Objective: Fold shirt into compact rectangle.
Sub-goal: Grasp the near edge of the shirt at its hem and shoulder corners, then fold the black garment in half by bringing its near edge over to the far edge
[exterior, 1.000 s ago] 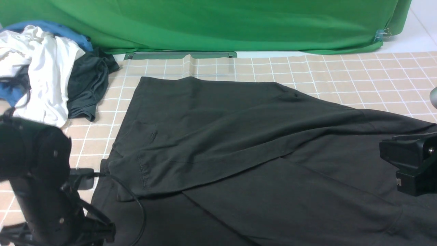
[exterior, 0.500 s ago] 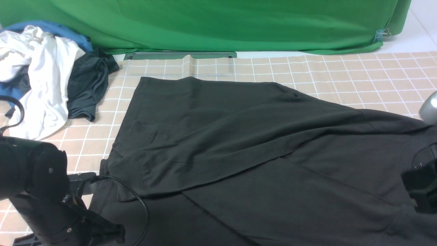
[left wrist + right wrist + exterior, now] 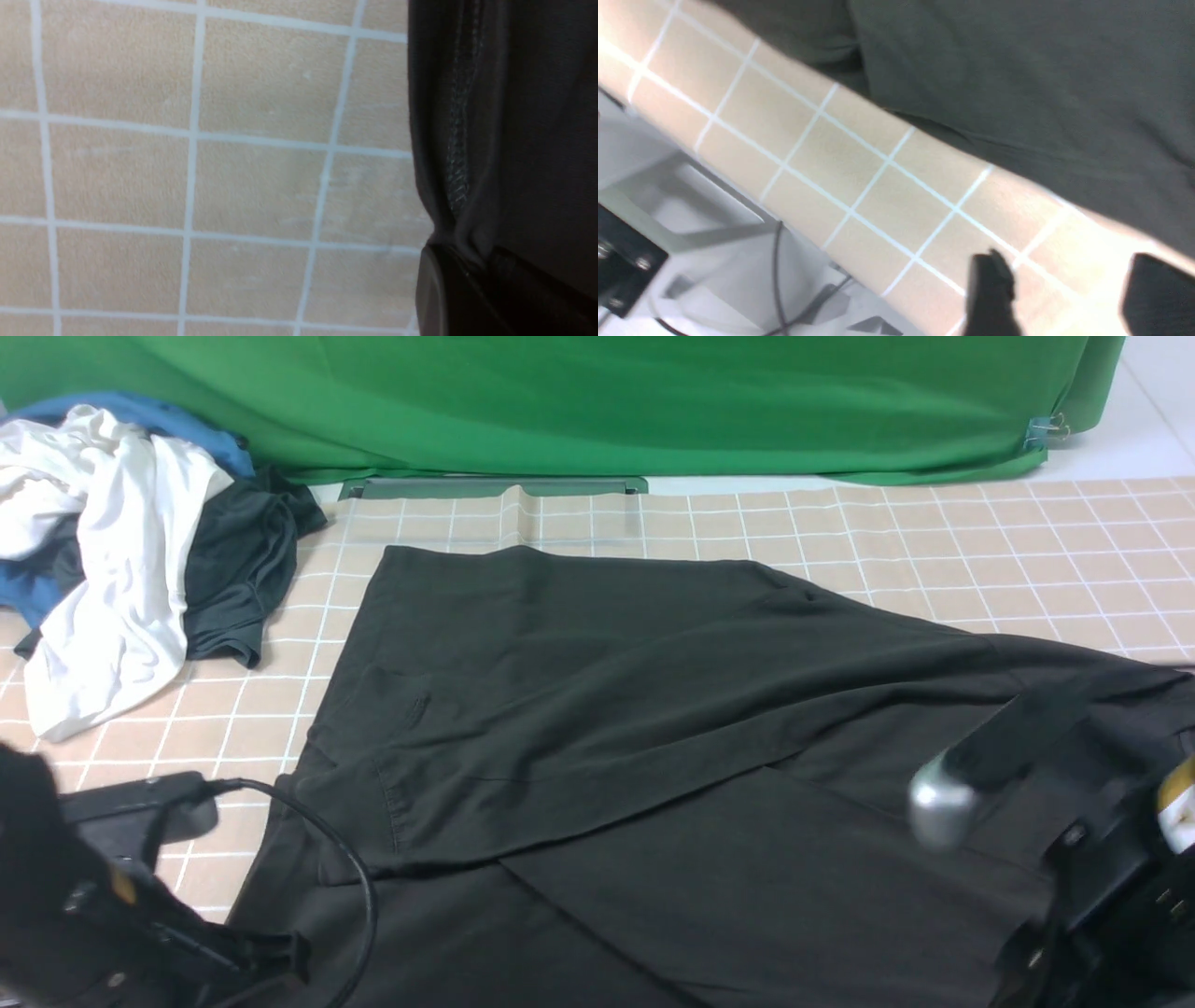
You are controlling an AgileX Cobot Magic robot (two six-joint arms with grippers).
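The black shirt lies spread across the tiled table cloth, with its upper layer folded diagonally over the lower part. The print and collar are not visible. My left arm sits low at the near left corner of the shirt. In the left wrist view the stitched hem of the shirt runs into my left gripper, which is shut on that edge. My right arm is blurred over the shirt's near right part. My right gripper hangs open above bare tiles beside the shirt, holding nothing.
A pile of white and blue clothes with a dark grey garment lies at the back left. A green backdrop closes the far side. A black cable loops over the shirt's left edge. The table's edge and metal frame are beside the right gripper.
The right arm has dropped lower and nearer the front edge. The right arm swung in over the shirt's right part. The left arm stayed at the shirt's near left corner.
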